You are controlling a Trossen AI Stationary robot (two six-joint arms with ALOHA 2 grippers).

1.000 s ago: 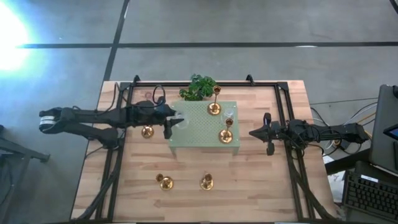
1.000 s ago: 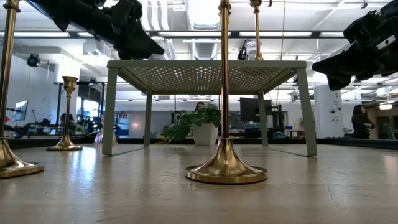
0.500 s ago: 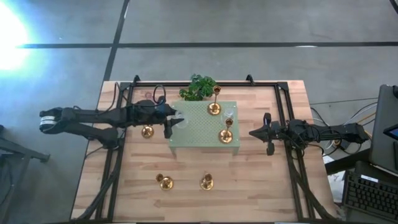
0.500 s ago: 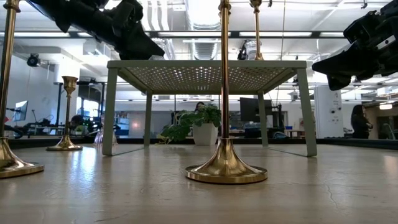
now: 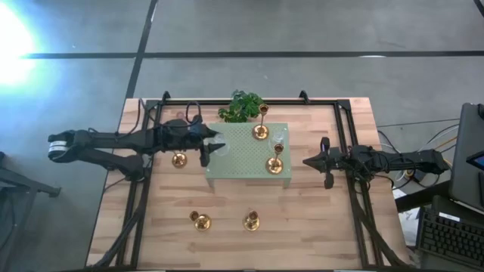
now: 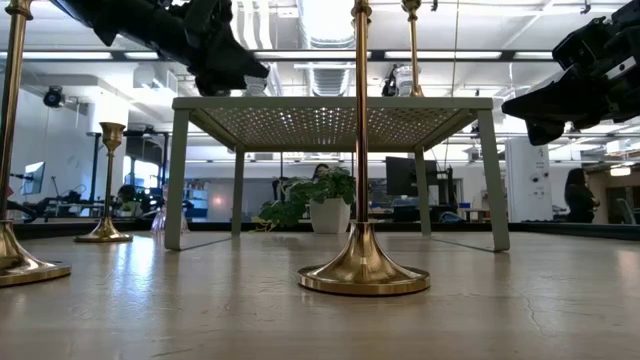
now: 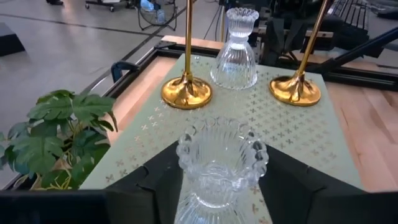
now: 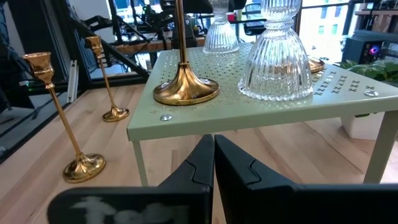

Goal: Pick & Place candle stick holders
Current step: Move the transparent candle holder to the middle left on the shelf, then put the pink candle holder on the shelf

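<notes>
Brass comes first at the table's [image 5: 318, 227] left side: one gold candle stick holder [image 5: 179, 159] stands on the wood just off the left edge of the pale green perforated stand [image 5: 249, 155]. The left gripper [image 5: 214, 145] reaches in from the left edge over the stand's left edge, and in the left wrist view its fingers [image 7: 155, 177] sit spread on either side of a scalloped clear glass holder [image 7: 222, 163] that stands on the stand's top; whether the pads touch the glass I cannot tell.

Near the front edge, two more gold holders stand on the wood well apart from the stand, a left one [image 5: 200, 221] and a right one [image 5: 252, 221]. At the back edge, a leafy green plant [image 5: 240, 106] sits just behind about the middle of the stand's back edge.

On the stand itself, a gold holder [image 5: 261, 131] stands near the back edge, a ribbed clear glass holder [image 5: 279, 138] is just beside it toward the right edge, and another gold holder [image 5: 274, 165] stands near the front right corner.

Right of the stand, the right gripper [image 5: 311, 161] hangs over bare wood, clear of the stand's right edge, its fingers [image 8: 196, 163] pressed together with nothing between them. In the low view it shows at the upper right, above the table.
</notes>
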